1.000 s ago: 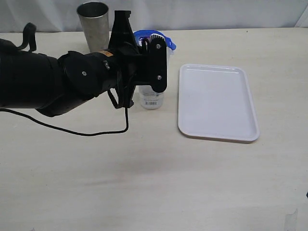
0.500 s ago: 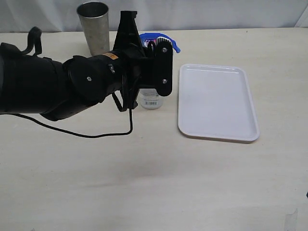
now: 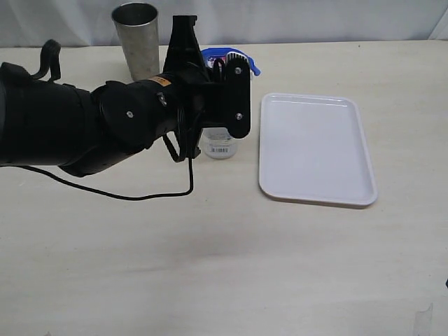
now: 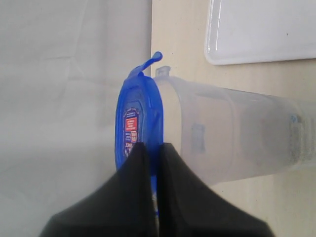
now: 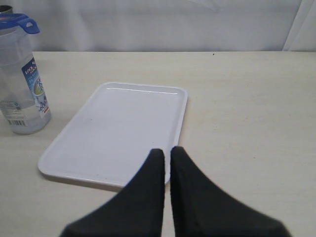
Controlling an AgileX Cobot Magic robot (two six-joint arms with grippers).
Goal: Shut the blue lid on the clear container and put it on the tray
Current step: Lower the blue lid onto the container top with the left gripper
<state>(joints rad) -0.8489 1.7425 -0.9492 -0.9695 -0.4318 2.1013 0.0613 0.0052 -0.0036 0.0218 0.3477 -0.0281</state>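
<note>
Pale wooden tabletop (image 3: 224,266) fills the exterior view, with a white backdrop along the top edge. The clear container (image 3: 222,143) stands upright at upper centre, just left of the white tray (image 3: 315,147) and apart from it. A grey steel cup (image 3: 136,35) stands at upper left. The blue lid (image 4: 134,123) sits on the container's mouth. At least one snap flap (image 4: 150,60) sticks out unlatched, so the closing step looks unfinished.

The left gripper (image 4: 153,147) has its jaws together and its tips against the lid's rim. Whether it pinches a flap or only presses on it cannot be told. The right gripper (image 5: 163,150) is also closed and holds nothing. It hovers over bare table near one end of the tray.

To finish this step well, each flap probably needs a firm push toward the container wall until it snaps. The force should run down through the container, not sideways, because a tall, narrow, light container could tip or slide. The raised flap seems the one to go for. The container should move to the tray only once all four flaps lie flat. For that move, a grasp around the body rather than the lid looks safer.
</note>
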